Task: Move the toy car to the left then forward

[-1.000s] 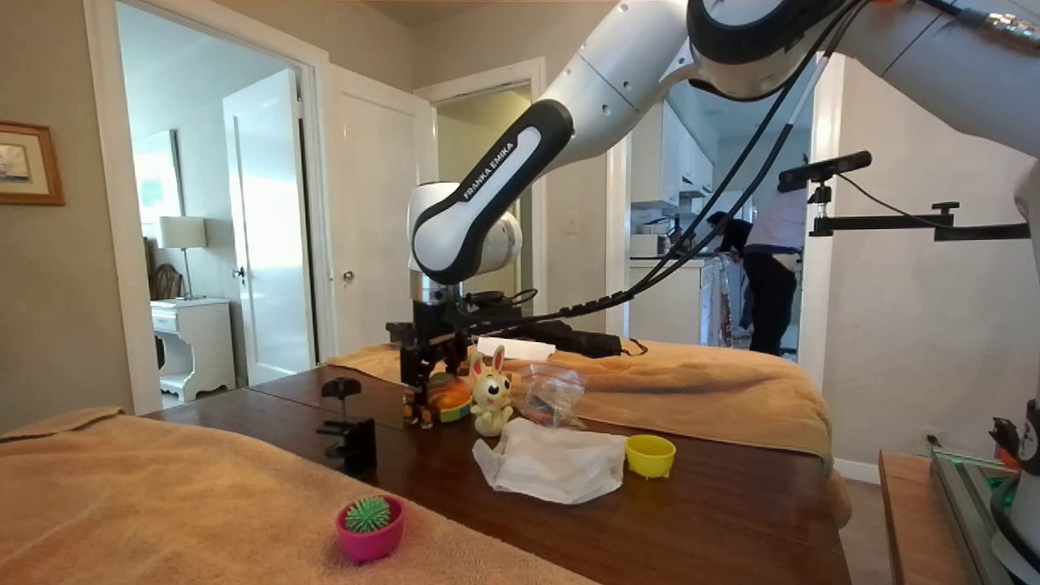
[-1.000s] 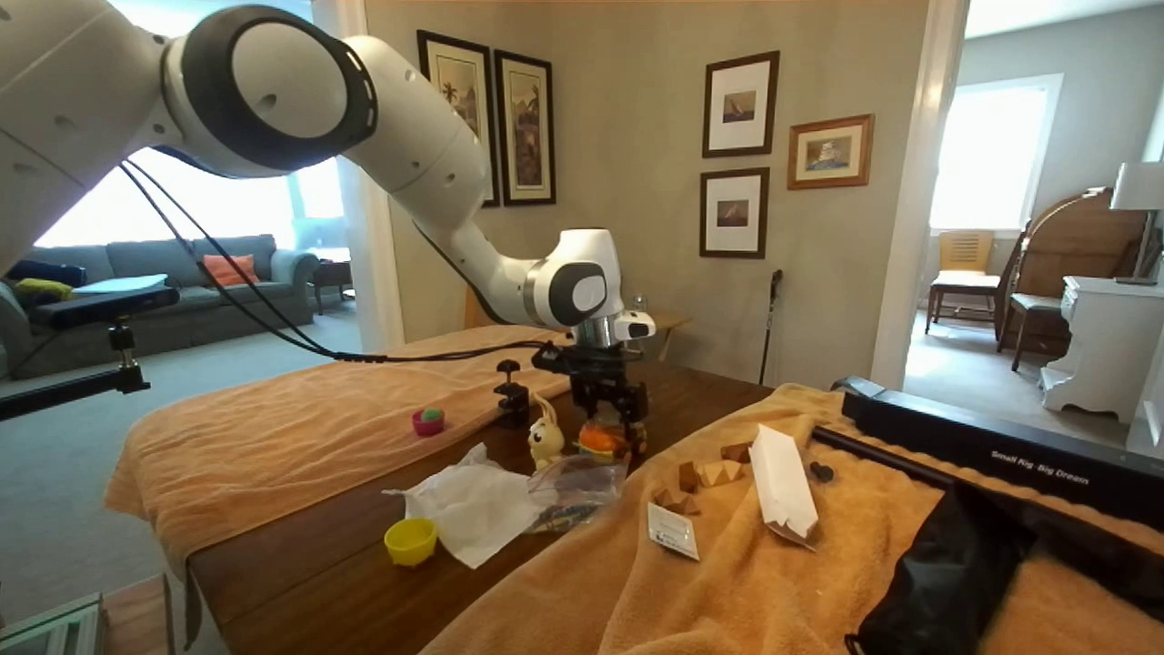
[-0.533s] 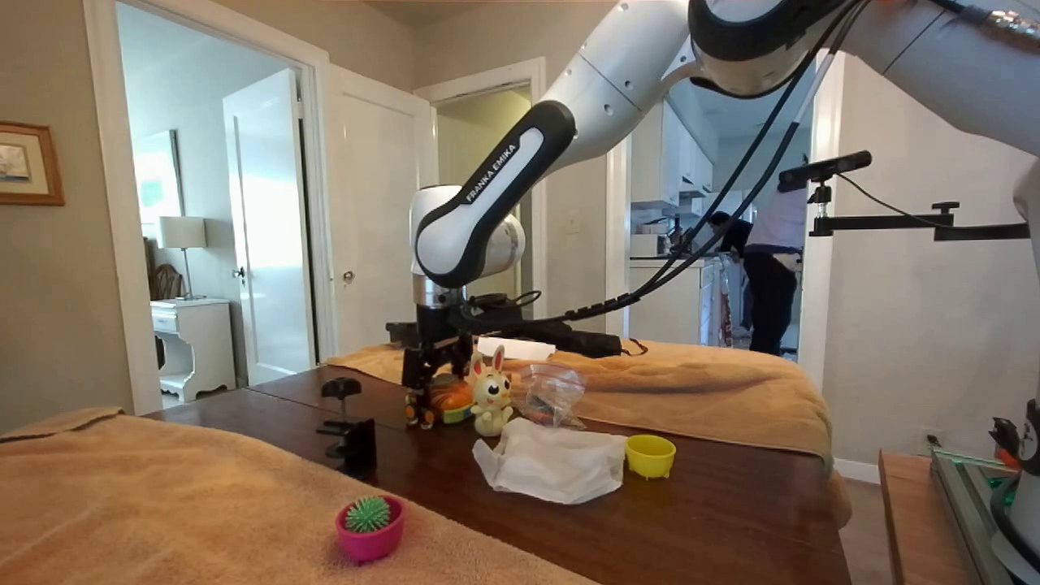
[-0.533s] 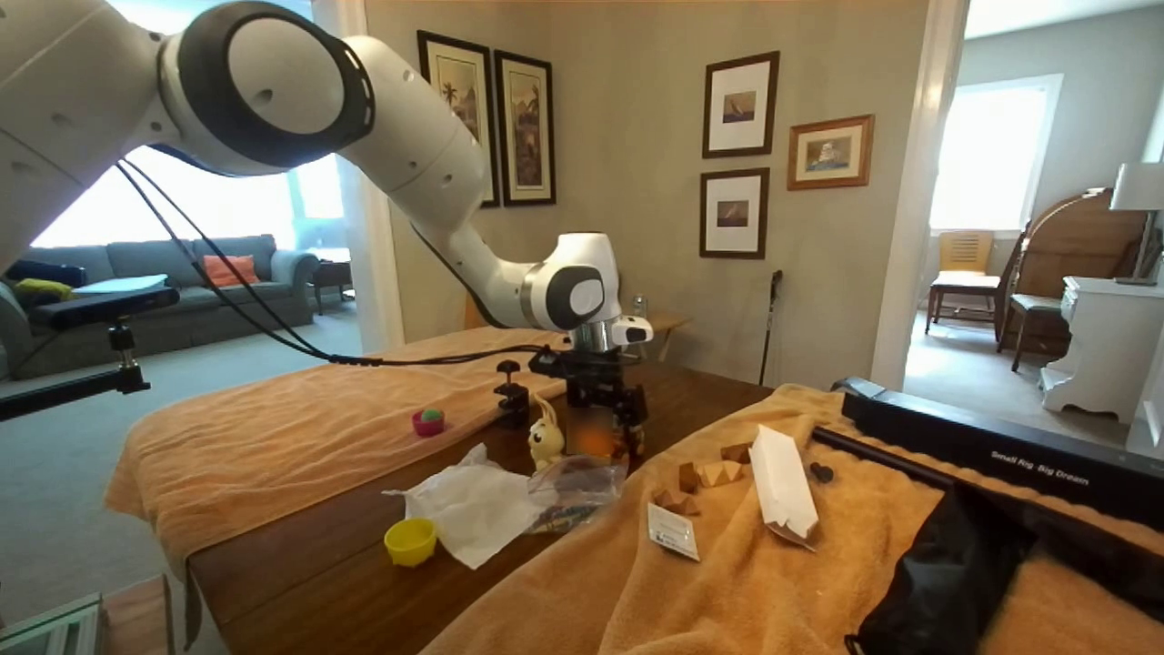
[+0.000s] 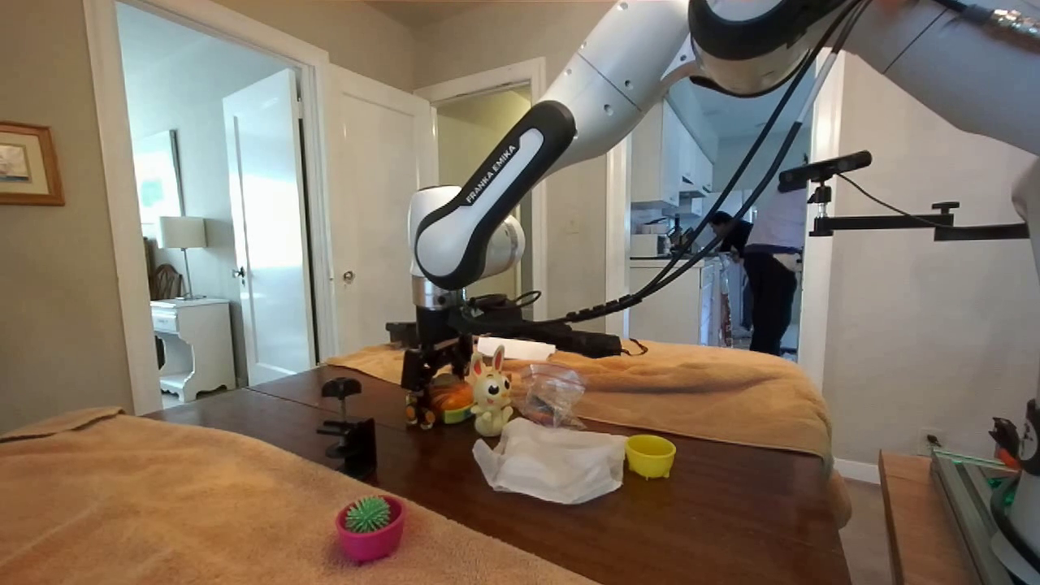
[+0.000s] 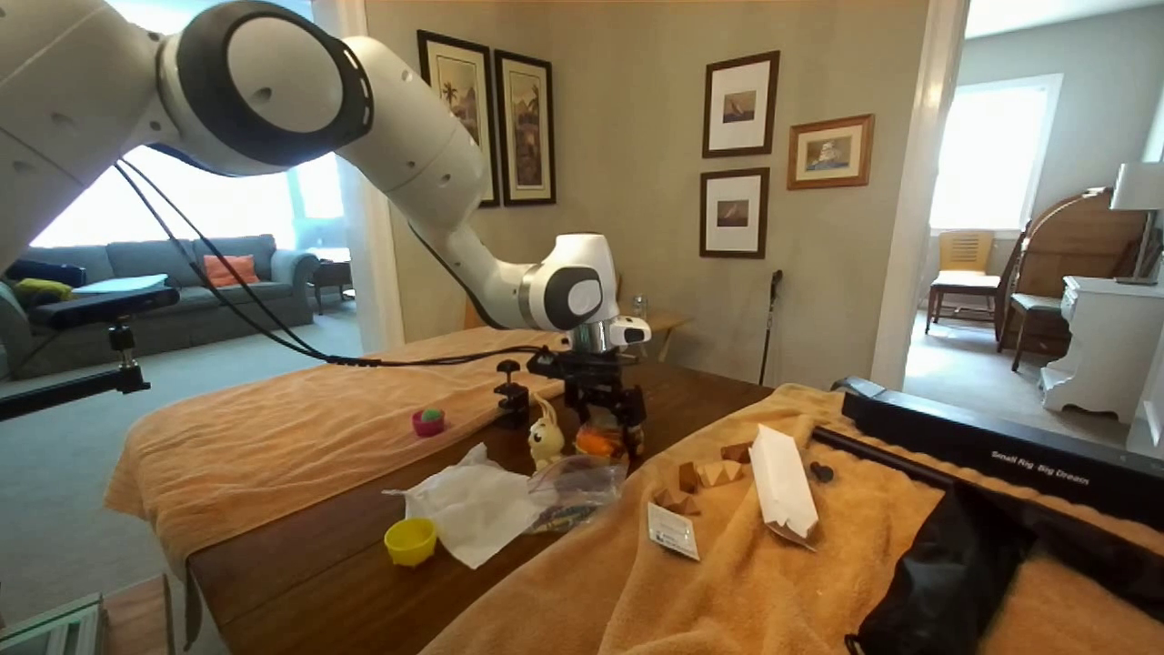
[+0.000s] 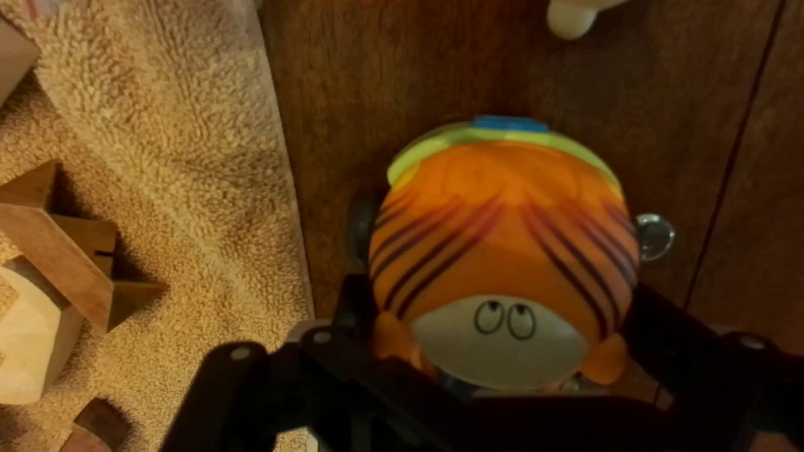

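The toy car [image 7: 502,238] is a rounded orange shell with dark stripes, a pale face with drawn eyes and a yellow-green rim. It sits on the dark wooden table and shows partly behind the gripper in both exterior views [image 5: 456,397] [image 6: 597,441]. My gripper [image 7: 501,307] points down over it, with one finger against each side near the face end. The left finger [image 7: 353,304] and the right finger [image 7: 653,314] leave no visible gap to the shell. The fingertips' lower ends are partly visible beside the car.
A cream bunny figure [image 5: 491,398] stands close beside the car. A clear plastic bag [image 5: 551,394], white cloth [image 5: 561,463] and yellow cup [image 5: 650,457] lie nearer the robot base. A black clamp [image 5: 353,443] stands on the table edge. Wooden pieces [image 6: 709,473] lie on the orange towel [image 6: 582,582].
Over the last second the hand has stayed at about the same height and shifted a little toward the bunny. The car has shifted slightly the same way. The last half second shows almost no motion.
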Robot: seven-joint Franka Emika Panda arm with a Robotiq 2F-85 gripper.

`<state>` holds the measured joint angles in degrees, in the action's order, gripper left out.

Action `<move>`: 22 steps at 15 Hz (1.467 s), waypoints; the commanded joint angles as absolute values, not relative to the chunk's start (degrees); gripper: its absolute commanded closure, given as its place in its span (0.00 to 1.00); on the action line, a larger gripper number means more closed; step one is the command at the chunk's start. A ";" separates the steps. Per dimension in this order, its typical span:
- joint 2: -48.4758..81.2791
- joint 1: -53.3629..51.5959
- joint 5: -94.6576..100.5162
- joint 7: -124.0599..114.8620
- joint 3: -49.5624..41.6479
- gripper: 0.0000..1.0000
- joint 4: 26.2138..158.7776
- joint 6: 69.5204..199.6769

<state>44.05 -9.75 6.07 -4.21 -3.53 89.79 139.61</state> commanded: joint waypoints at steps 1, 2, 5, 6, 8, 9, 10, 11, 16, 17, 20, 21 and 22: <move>41.43 -10.96 9.44 -5.76 -4.53 0.00 92.09 140.65; 40.83 -10.94 9.64 -5.45 -4.37 0.00 91.98 140.60; 38.32 -10.51 8.93 -4.83 -3.27 0.00 91.62 139.05; 37.34 -9.96 7.90 -4.37 -2.40 0.00 91.23 138.28; 35.59 -9.60 6.97 -4.90 -1.77 0.00 90.19 136.55; 34.62 -8.95 6.02 -4.10 -0.90 0.00 89.65 135.03; 33.64 -8.86 6.02 -4.31 -0.84 0.00 89.31 134.74; 32.70 -8.94 6.68 -4.64 -1.05 0.00 89.19 134.63; 27.86 -6.43 3.34 -3.13 0.85 0.00 88.87 125.60; 26.96 -5.38 0.88 -1.99 2.09 0.00 88.90 123.16; 24.43 -4.07 -3.81 -1.75 3.73 0.00 89.73 119.91; 23.83 -3.94 -4.52 -1.28 4.04 0.00 89.77 119.44; 23.52 -4.51 -2.64 -0.92 3.56 0.00 90.09 120.90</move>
